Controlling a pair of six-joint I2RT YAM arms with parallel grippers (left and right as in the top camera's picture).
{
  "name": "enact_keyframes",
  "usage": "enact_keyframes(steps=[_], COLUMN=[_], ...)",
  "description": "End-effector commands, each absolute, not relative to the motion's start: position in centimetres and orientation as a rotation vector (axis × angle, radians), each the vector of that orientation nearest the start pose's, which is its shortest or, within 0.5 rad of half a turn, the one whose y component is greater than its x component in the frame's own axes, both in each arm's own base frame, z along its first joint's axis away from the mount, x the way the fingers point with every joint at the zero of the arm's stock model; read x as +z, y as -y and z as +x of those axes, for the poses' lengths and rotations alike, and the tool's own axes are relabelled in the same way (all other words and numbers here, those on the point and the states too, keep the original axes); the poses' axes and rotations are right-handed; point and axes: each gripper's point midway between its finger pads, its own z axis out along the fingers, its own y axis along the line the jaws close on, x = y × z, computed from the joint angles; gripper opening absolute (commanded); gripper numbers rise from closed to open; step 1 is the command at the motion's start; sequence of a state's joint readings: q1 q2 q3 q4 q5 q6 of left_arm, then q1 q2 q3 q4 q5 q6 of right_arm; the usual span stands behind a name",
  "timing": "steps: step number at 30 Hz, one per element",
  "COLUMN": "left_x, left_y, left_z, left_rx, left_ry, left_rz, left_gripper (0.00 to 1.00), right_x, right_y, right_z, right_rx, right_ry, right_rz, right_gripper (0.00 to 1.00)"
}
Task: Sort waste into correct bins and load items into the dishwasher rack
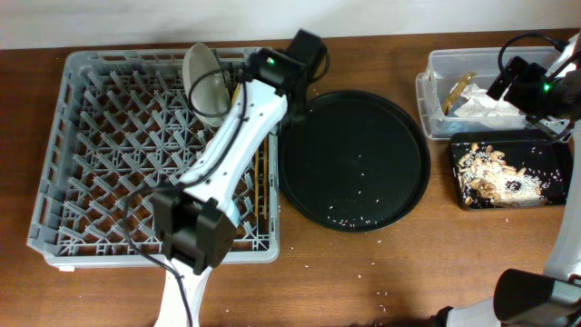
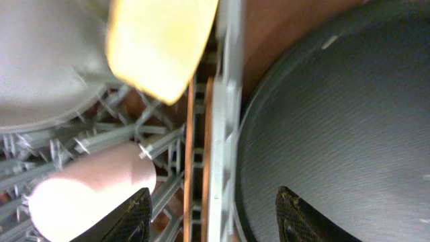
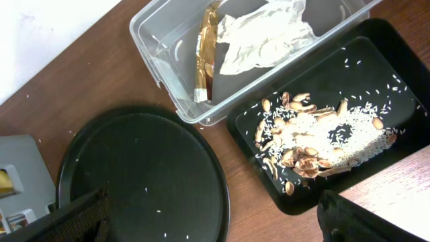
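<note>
The round tray (image 1: 354,136) lies between the rack (image 1: 91,163), left, and tub (image 1: 440,65), right.

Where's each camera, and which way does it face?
Overhead: above the table, straight down on rack, round tray, tub, black bin; left arm and right arm show.
Left wrist: over the rack's right edge, facing down at bowl and pink cup; its open fingers show.
Right wrist: above the tub and black bin, facing down; its open fingers show.
Shared: both wrist views see the round tray.
</note>
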State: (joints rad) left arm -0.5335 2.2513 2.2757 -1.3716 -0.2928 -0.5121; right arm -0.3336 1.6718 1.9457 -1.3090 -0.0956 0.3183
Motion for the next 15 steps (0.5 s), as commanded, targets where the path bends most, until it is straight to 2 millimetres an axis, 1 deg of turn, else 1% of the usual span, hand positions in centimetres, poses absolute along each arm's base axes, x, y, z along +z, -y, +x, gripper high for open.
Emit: enact_keyframes(steps=[1, 2, 3, 4, 5, 6, 9, 10, 11, 13, 14, 15], left_x=[32.5, 36.2, 37.9, 38.9, 39.5, 39.7, 39.0, 38.9, 38.9, 38.9, 38.9, 38.9], left_y=[19.8, 18.9, 18.3, 17.6, 17.5, 17.6, 17.3, 17.2, 17.2, 17.2, 17.2, 17.2], left_z=[43.4, 41.9, 40.8, 39.7, 39.4, 39.6, 39.0, 39.0, 38.9, 38.9, 38.9, 38.9], left_rx=[-0.018, -0.049, -0.065, -0.07, -0.08, -0.086, -0.065, -0.061, -0.061, -0.061, -0.061, -0.061], left_ry=[-2.441, -2.367, -2.338, -2.33, -2.315, -2.304, -2.34, -2.346, -2.347, -2.347, -2.347, -2.347], left_rz=[0.112, 0.124, 0.116, 0.114, 0.109, 0.106, 0.116, 0.118, 0.118, 0.118, 0.118, 0.118], left_gripper=[0.59, 0.81, 1.0, 1.0, 1.0, 1.0, 1.0, 1.0, 1.0, 1.0, 1.0, 1.0], right_x=[29.0, 29.0, 29.0, 29.0, 29.0, 29.0, 28.9, 29.5, 30.7, 33.8, 35.6, 36.6], right_y=[11.6, 11.6, 11.6, 11.6, 11.6, 11.6, 11.4, 10.4, 8.3, 6.2, 5.1, 4.1], right_z=[37.5, 37.5, 37.5, 37.5, 37.5, 37.5, 37.6, 37.6, 37.5, 36.0, 34.6, 33.9], right_rx=[0.117, 0.117, 0.117, 0.117, 0.117, 0.117, 0.118, 0.127, 0.135, -0.061, -0.163, -0.189], right_ry=[-2.469, -2.469, -2.469, -2.469, -2.469, -2.469, -2.473, -2.469, -2.46, -2.412, -2.356, -2.312], right_rz=[0.82, 0.82, 0.82, 0.82, 0.82, 0.82, 0.816, 0.778, 0.699, 0.511, 0.452, 0.389], right_gripper=[0.99, 0.98, 0.99, 0.99, 0.98, 0.98, 0.98, 0.99, 0.99, 0.99, 0.98, 0.98])
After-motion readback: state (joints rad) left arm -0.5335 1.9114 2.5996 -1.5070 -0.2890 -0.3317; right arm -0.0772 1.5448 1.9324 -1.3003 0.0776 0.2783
